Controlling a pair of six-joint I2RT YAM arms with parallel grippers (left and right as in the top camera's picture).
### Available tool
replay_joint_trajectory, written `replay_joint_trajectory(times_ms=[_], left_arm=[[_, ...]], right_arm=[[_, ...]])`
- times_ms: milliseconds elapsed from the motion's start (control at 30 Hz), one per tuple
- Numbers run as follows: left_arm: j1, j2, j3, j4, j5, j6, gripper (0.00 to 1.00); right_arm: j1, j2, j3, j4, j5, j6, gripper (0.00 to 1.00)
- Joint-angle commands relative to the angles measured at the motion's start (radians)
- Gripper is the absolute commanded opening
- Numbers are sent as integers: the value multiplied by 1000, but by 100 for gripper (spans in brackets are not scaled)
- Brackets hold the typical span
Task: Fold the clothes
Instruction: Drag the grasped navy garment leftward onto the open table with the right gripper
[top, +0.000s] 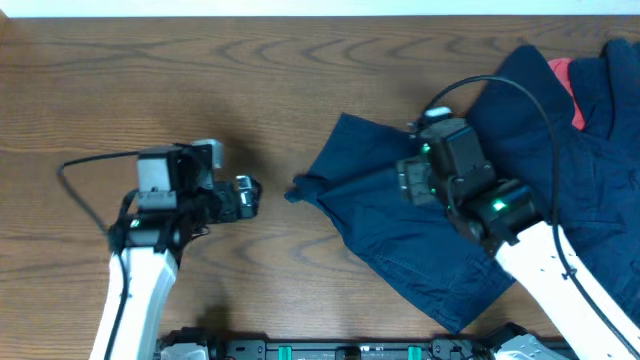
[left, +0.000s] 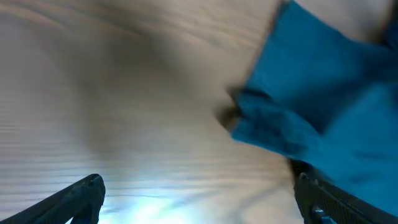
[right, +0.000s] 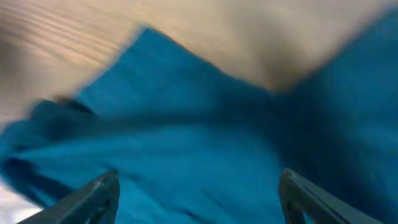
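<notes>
Your right gripper (right: 199, 186) hangs spread wide and empty over the navy shorts (top: 400, 250). Pinch here and you risk bunching two layers. Your left gripper (top: 248, 195), also agape and empty, faces the curled leg corner (top: 298, 190) nearby on the table (top: 150, 80); a shallow bite could slip. The shorts lie rumpled, right of centre. Beyond them, more navy cloth (top: 600, 150) and a pink-red piece (top: 565, 85) are heaped, seemingly overlapping.
</notes>
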Motion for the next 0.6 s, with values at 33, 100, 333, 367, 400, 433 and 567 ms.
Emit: replay_joint_trajectory(times_ms=[33, 100, 333, 367, 400, 433, 567], left_arm=[[-55, 132, 19, 16, 235, -145, 98], [-82, 195, 19, 32, 243, -230, 98], [-161, 396, 19, 214, 262, -423, 98], [-168, 415, 19, 253, 283, -438, 98], [-174, 433, 19, 294, 308, -457, 98], [-179, 451, 19, 338, 337, -482, 98], [-190, 484, 19, 422, 348, -537, 81]], right_arm=[[-74, 2, 5, -58, 27, 61, 82], [-92, 2, 5, -66, 27, 61, 82], [-96, 2, 5, -69, 6, 60, 83], [-96, 2, 4, -69, 6, 61, 83], [-96, 2, 4, -71, 6, 60, 83], [-96, 2, 4, -72, 6, 60, 83], [-96, 2, 4, -80, 6, 61, 84]])
